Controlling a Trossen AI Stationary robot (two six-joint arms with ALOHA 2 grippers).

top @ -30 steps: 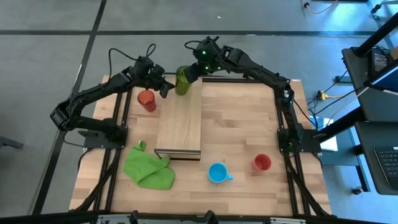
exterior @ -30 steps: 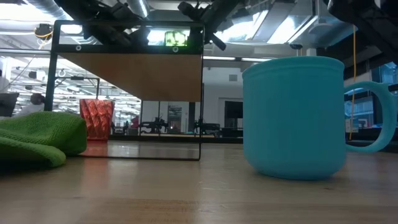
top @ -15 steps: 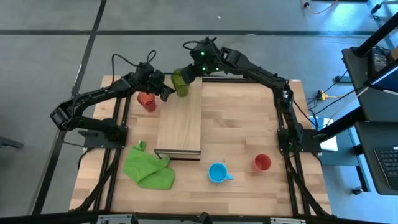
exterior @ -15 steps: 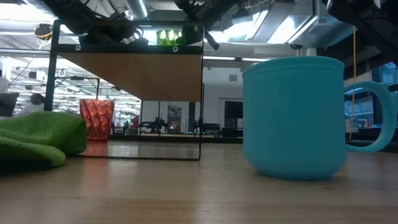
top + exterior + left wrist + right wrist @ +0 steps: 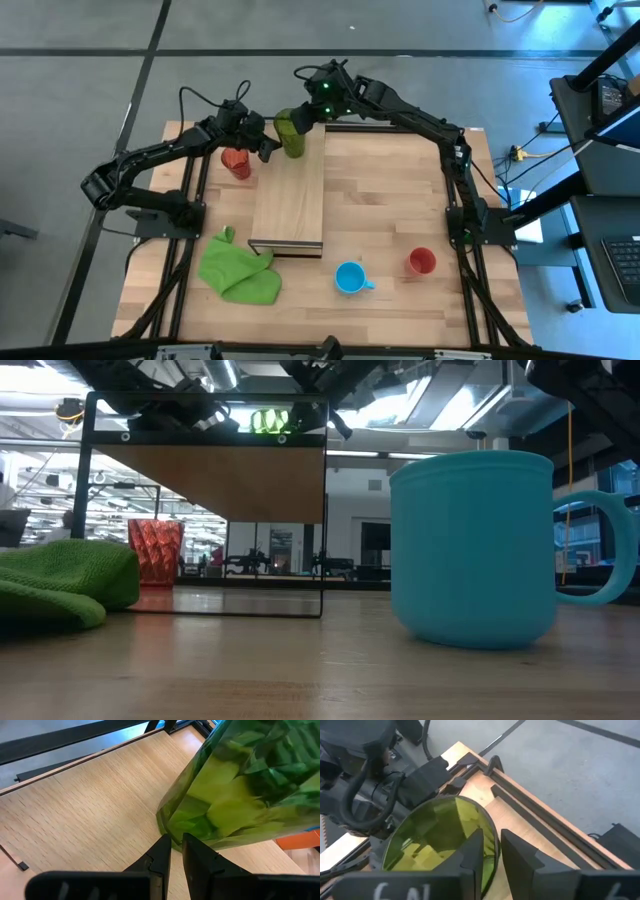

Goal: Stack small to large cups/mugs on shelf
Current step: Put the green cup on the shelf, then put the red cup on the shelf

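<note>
Crumpled green cloth [image 5: 240, 270] on the butcher-block tabletop [image 5: 390, 200], front left

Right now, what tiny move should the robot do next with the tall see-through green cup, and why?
Probably tip the tall translucent green tumbler upright on the long light-wood shelf. The right gripper pinches its rim at the shelf's far end, and the tumbler looks tilted. The left gripper, fingers nearly closed, sits at the tumbler's base, seemingly steadying it.
</note>
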